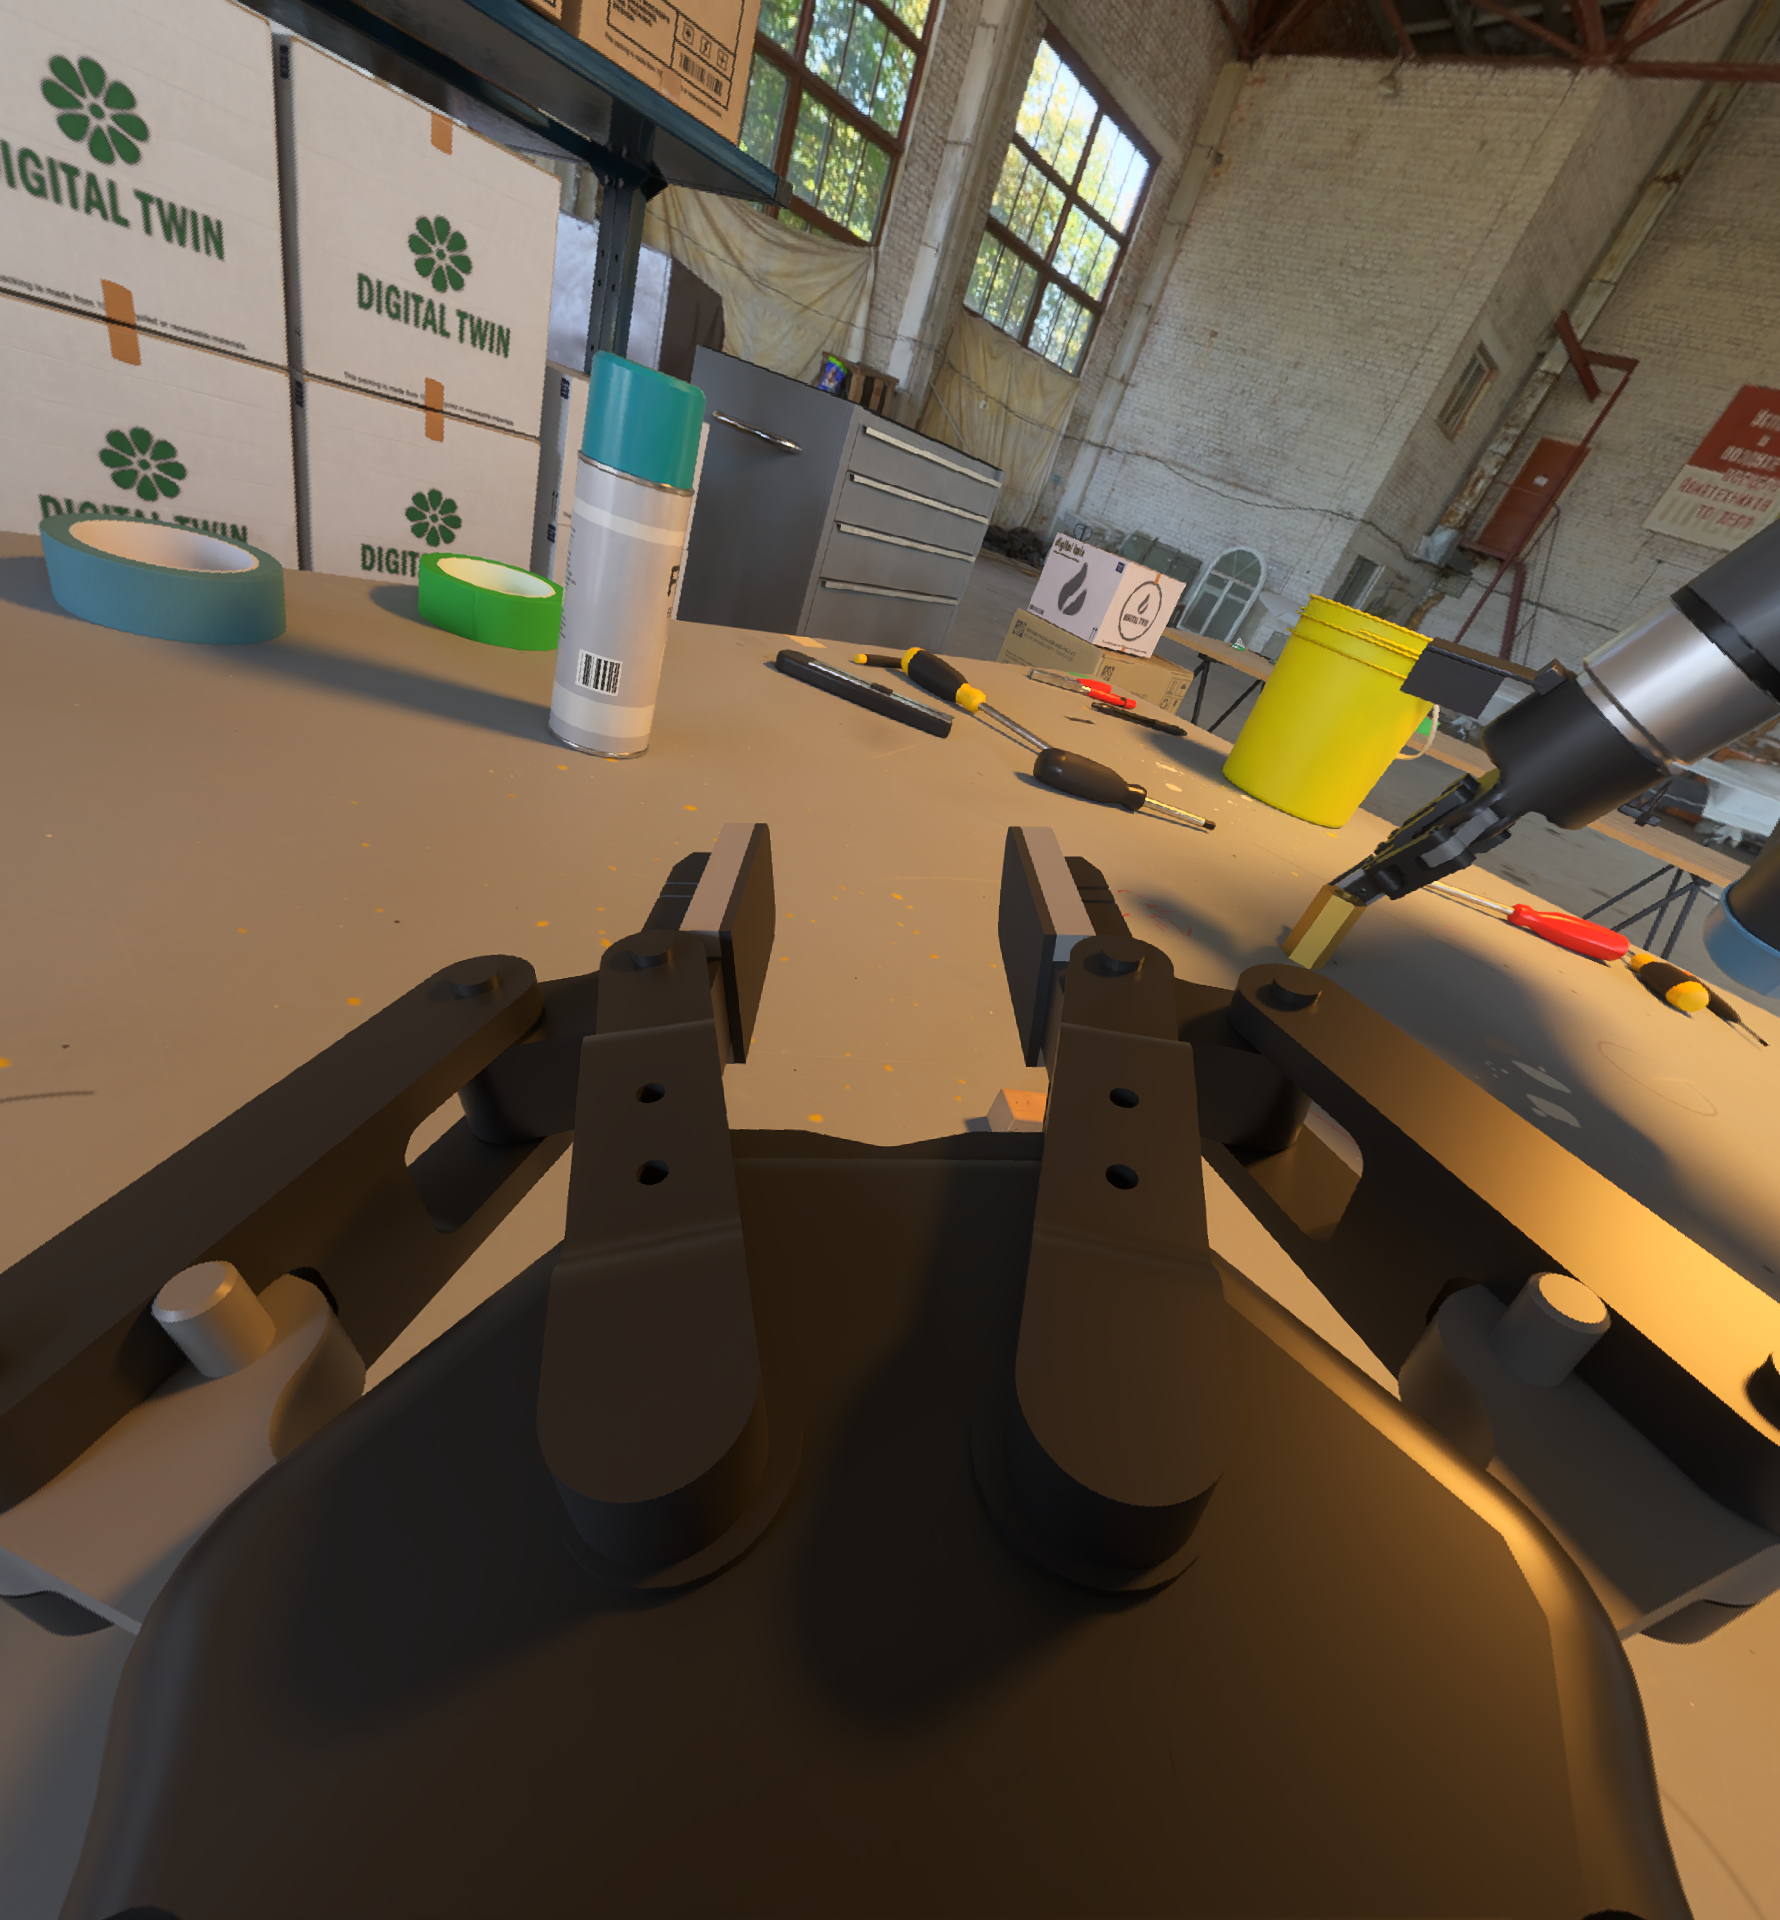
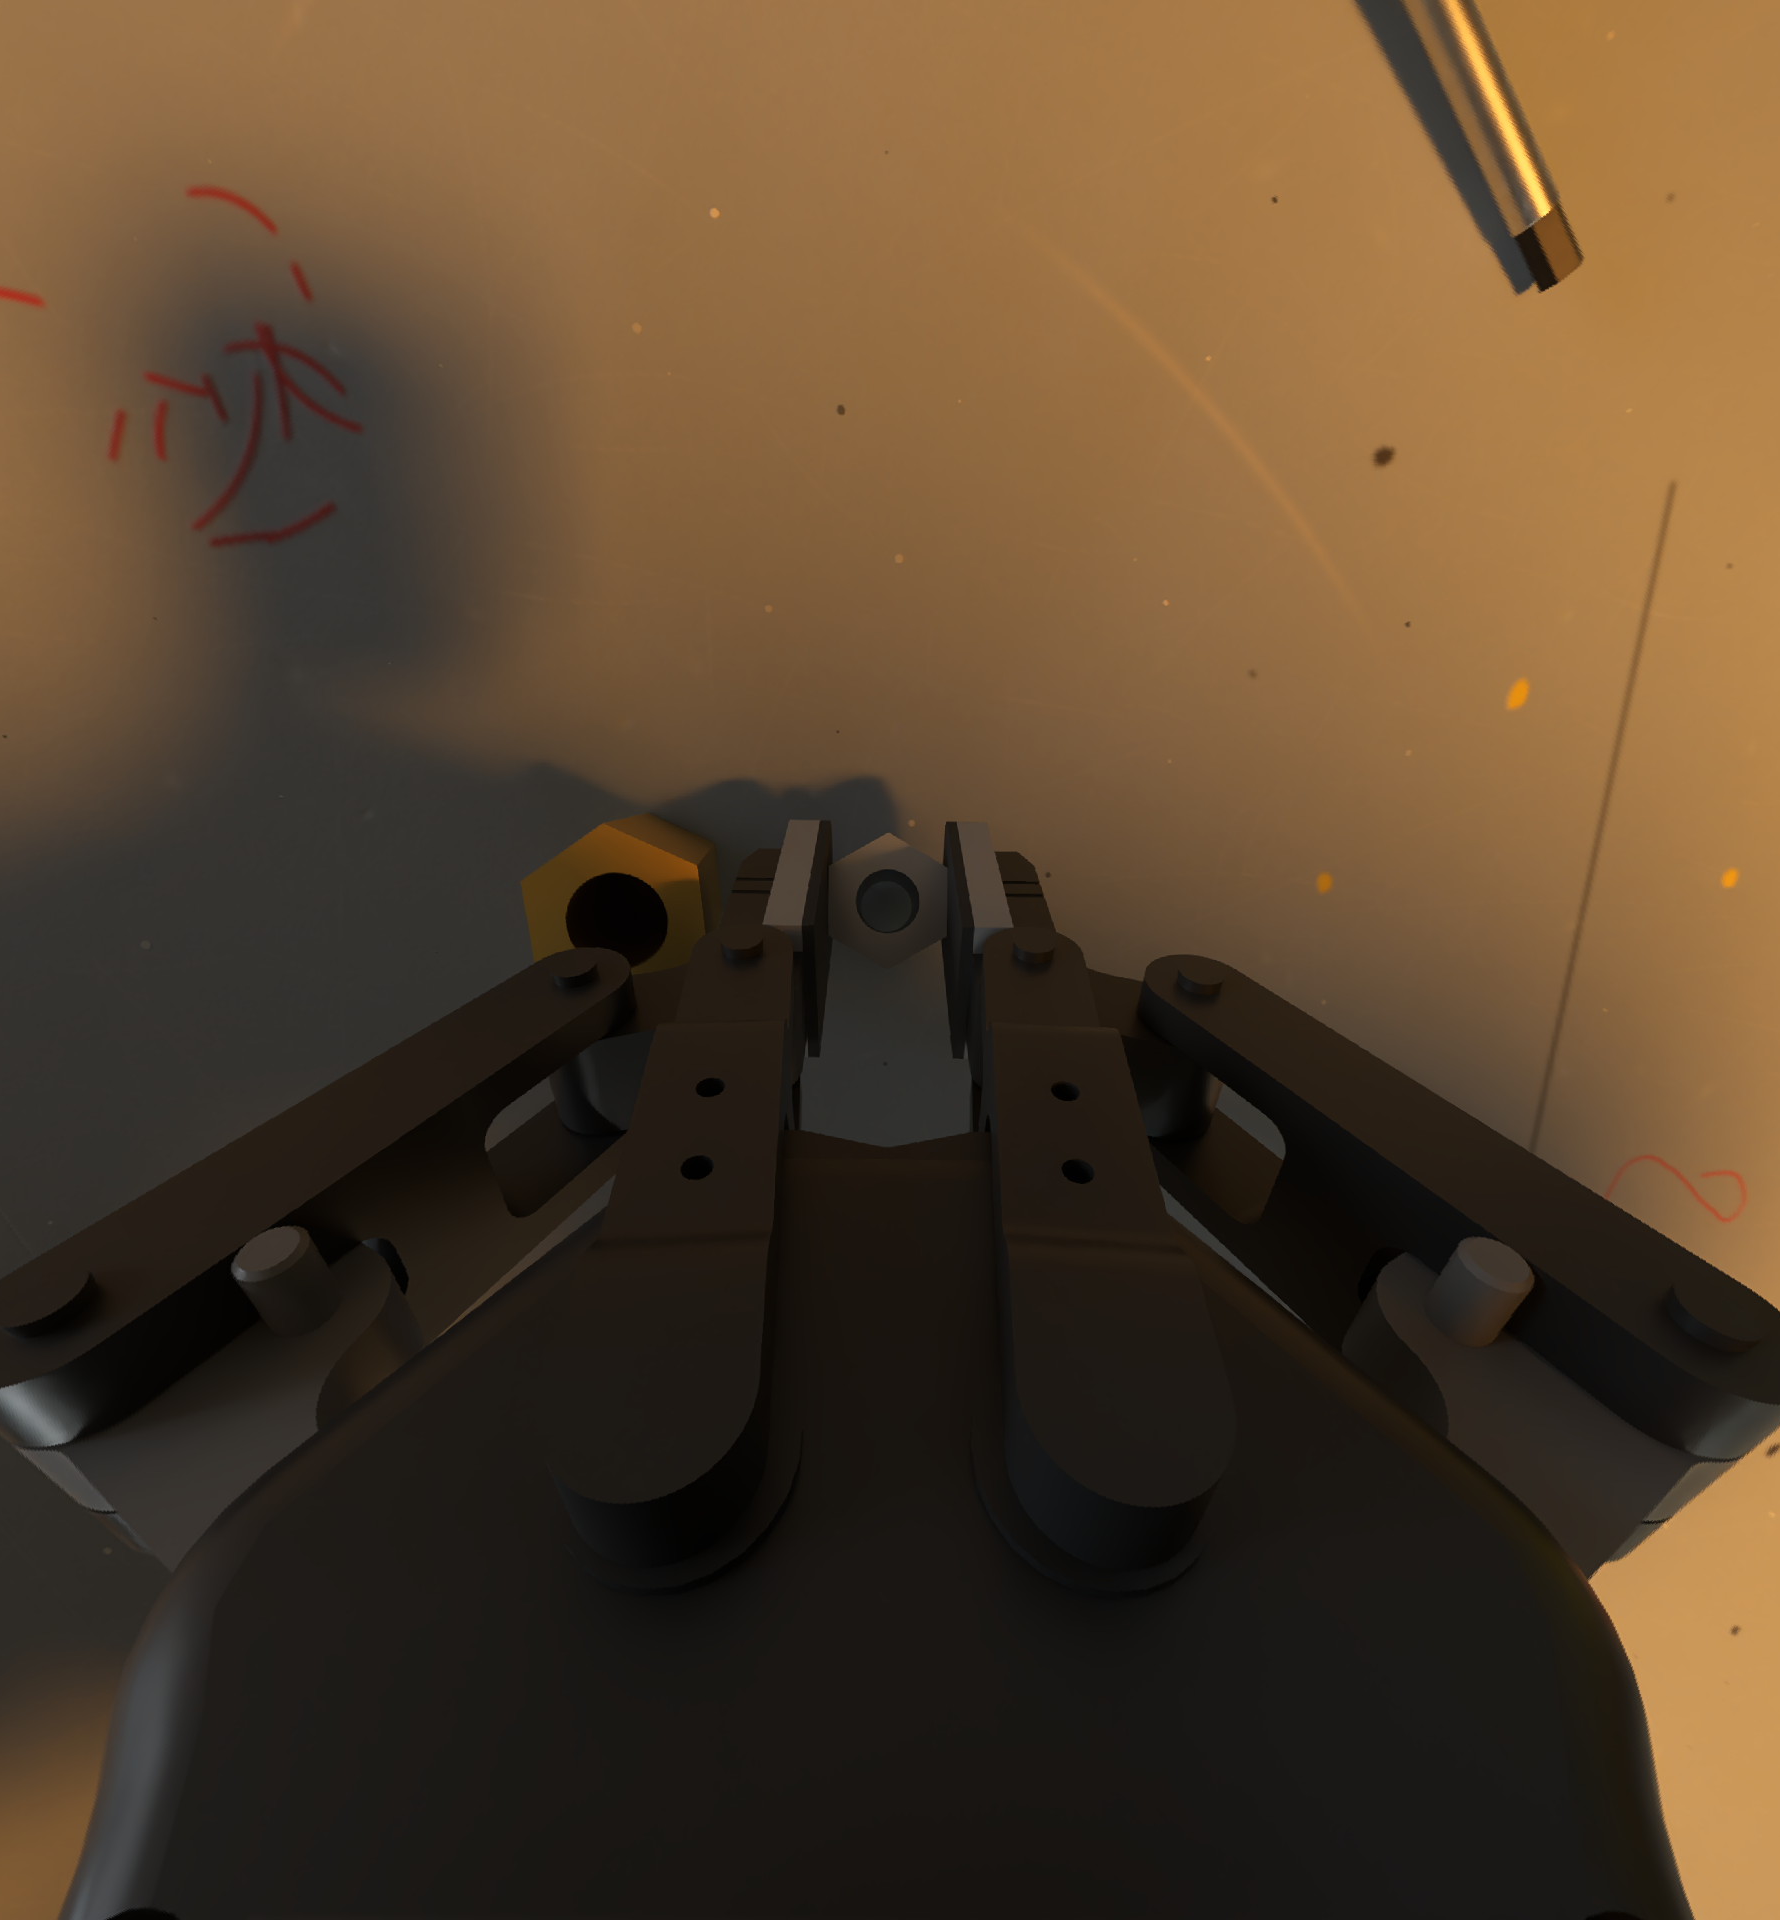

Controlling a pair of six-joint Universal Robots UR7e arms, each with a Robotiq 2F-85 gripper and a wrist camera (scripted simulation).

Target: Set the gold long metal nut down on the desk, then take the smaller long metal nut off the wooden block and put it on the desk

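The gold long nut (image 2: 616, 904) stands on end on the desk, its hole facing up, just left of my right gripper's left finger. It also shows in the left wrist view (image 1: 1322, 928) beside the right gripper (image 1: 1374, 883). My right gripper (image 2: 886, 914) is shut on the smaller silver long nut (image 2: 886, 899), low over the desk. My left gripper (image 1: 886, 914) is open and empty above the desk. A small pale block corner (image 1: 1016, 1110) shows low between its fingers, mostly hidden.
A spray can (image 1: 621, 582), blue tape (image 1: 164, 582) and green tape (image 1: 491, 601) stand at the far left. A yellow bucket (image 1: 1322, 717), black-handled screwdrivers (image 1: 1114, 781) and a red one (image 1: 1566, 928) lie near the right arm. A screwdriver shaft (image 2: 1488, 145) lies close ahead of the right gripper.
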